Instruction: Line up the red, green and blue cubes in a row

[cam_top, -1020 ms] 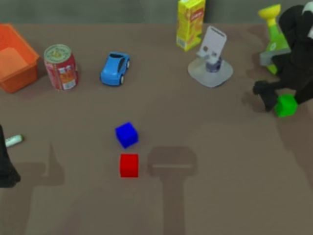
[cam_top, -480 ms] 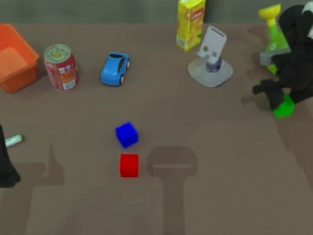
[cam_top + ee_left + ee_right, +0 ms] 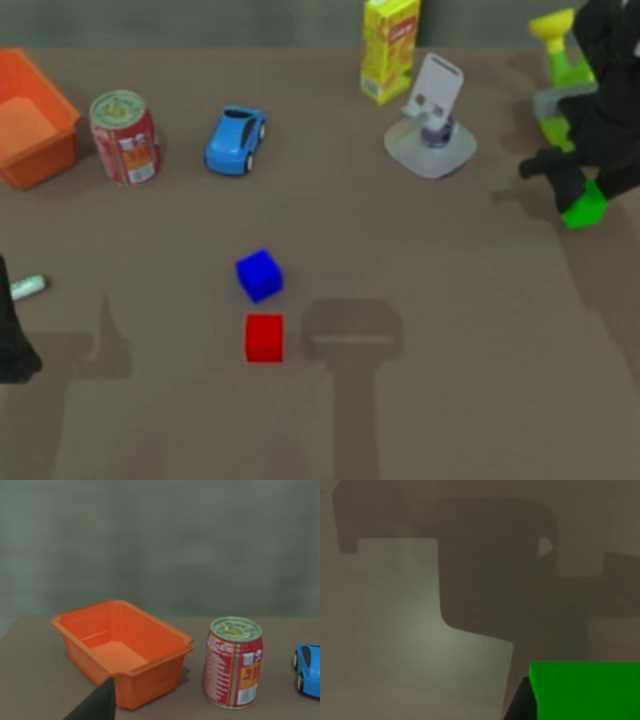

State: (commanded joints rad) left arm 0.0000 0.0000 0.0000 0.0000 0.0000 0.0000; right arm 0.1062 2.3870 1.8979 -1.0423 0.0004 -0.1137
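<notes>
The right gripper (image 3: 578, 196) held the green cube (image 3: 585, 205) tight between its fingers, far from the blue cube (image 3: 259, 275) and red cube (image 3: 264, 337), so it could have slipped out and rolled away.

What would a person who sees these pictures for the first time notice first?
Probably the right gripper at the table's right edge, shut on the green cube, which looks lifted and tilted. Next, the blue cube and the red cube close together near the table's middle, the blue one turned at an angle. The left arm is parked at the left edge.
</notes>
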